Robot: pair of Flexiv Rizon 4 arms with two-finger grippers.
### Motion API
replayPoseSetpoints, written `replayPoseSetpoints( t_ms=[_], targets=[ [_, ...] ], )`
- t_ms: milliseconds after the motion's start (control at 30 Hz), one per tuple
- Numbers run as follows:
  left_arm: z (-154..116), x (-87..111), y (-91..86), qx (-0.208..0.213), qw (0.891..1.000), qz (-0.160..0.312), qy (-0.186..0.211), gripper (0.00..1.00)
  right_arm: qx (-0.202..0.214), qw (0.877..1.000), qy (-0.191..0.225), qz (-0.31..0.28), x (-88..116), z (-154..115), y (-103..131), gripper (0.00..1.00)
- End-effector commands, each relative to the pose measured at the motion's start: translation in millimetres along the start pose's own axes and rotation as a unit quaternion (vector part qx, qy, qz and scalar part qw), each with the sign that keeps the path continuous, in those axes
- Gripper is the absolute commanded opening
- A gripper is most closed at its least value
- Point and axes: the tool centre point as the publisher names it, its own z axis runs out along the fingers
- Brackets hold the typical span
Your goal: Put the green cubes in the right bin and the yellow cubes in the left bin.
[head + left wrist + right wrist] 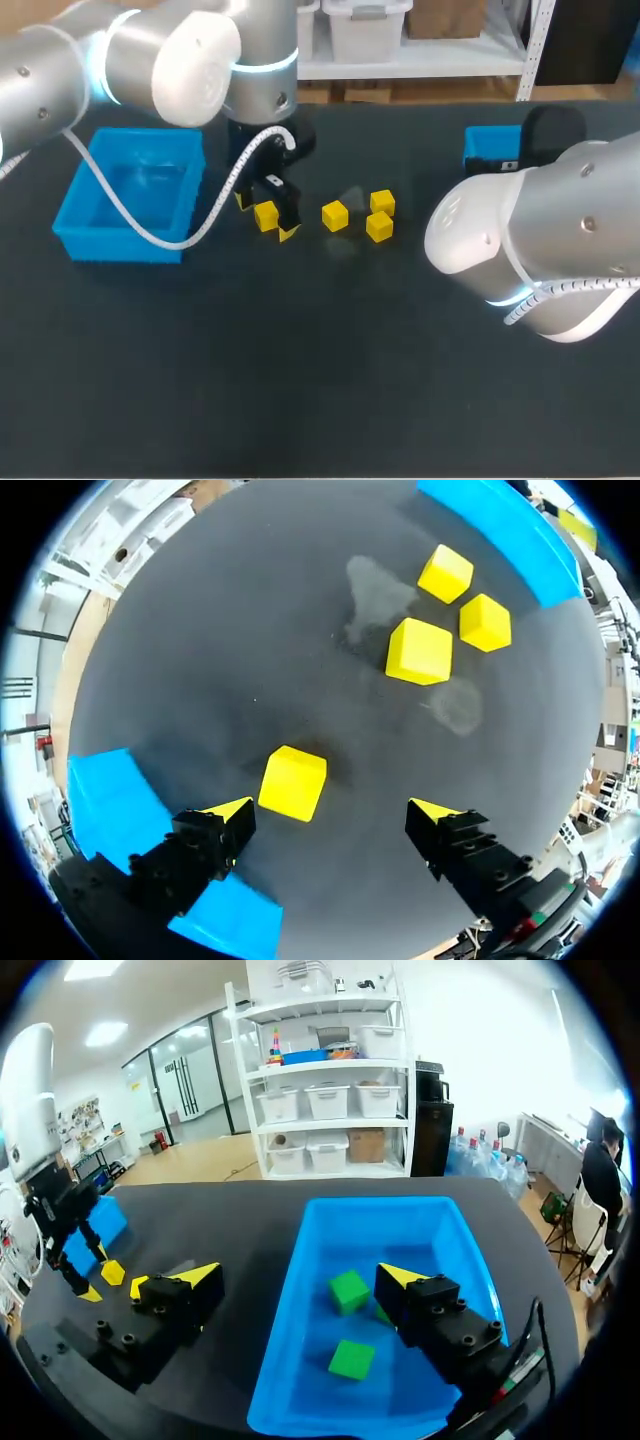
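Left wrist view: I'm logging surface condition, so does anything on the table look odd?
Two pale smudges flank one small yellow cube on the black tabletop; nothing else looks spilled or damaged.

The table [300,400] was matt black, with pale grey smudges [375,585] near its middle. The four yellow cubes [335,215] there were one bright lemon shade, plain on every face. The left bin [75,190], by the table's left edge, and the right bin [300,1290], by its far right corner, were vivid sky blue. The green cubes [349,1291] in the right bin were grass green. The left gripper [330,812] and right gripper [292,1278] were black with yellow tips. The left arm [150,50] and right arm [540,230] were silver-grey and white with glowing pale blue rings [270,68]; a ribbed white cable [215,205] hung from the left arm.
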Motion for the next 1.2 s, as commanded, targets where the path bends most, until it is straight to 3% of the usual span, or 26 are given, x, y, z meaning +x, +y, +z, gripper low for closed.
replayPoseSetpoints(
  t_ms=[33, 267, 300, 333, 367, 400, 433, 767, 933, 1033, 1200],
  targets=[
    [7, -10.7, 3.8, 0.002, 1.0, 0.001, 0.009, 1.0, -0.002, 1.0, 0.0, 0.0, 0, -1, -1, 1.0],
    [14, -15.4, 9.0, -0.014, 1.0, 0.001, 0.003, 1.0, -0.002, 1.0, 0.0, 0.0, 0, -1, -1, 1.0],
    [14, -16.3, 9.9, -0.019, 1.0, 0.002, -0.001, 0.95, -0.002, 1.0, 0.0, 0.0, 0, -1, -1, 1.0],
    [15, -17.0, 11.1, -0.026, 1.0, -0.001, -0.006, 0.47, -0.002, 1.0, 0.0, 0.0, 0, -1, -1, 1.0],
    [16, -17.5, 12.2, -0.027, 1.0, -0.003, -0.01, 0.35, -0.002, 1.0, 0.0, 0.0, 0, -1, -1, 1.0],
    [17, -17.6, 12.8, -0.028, 1.0, -0.005, -0.013, 0.08, -0.002, 1.0, 0.0, 0.0, 0, -1, -1, 1.0],
    [17, -17.7, 13.3, -0.035, 0.999, -0.009, -0.021, 0.0, -0.002, 1.0, 0.0, 0.0, 0, -1, -1, 1.0],
    [16, -9.8, 12.0, -0.049, 0.998, 0.0, -0.026, 0.0, -0.002, 1.0, 0.0, 0.0, 0, -1, -1, 1.0],
    [-17, -1.2, 17.9, -0.055, 0.997, -0.005, -0.059, 0.0, -0.002, 1.0, 0.0, 0.0, 0, -1, -1, 1.0],
    [-52, 9.5, 35.6, -0.065, 0.992, -0.032, -0.099, 0.0, -0.002, 1.0, 0.0, 0.0, 0, -1, -1, 1.0],
    [-97, 42.5, 86.7, -0.098, 0.978, -0.115, -0.144, 0.0, -0.002, 1.0, 0.0, 0.0, 0, -1, -1, 1.0]
  ],
)
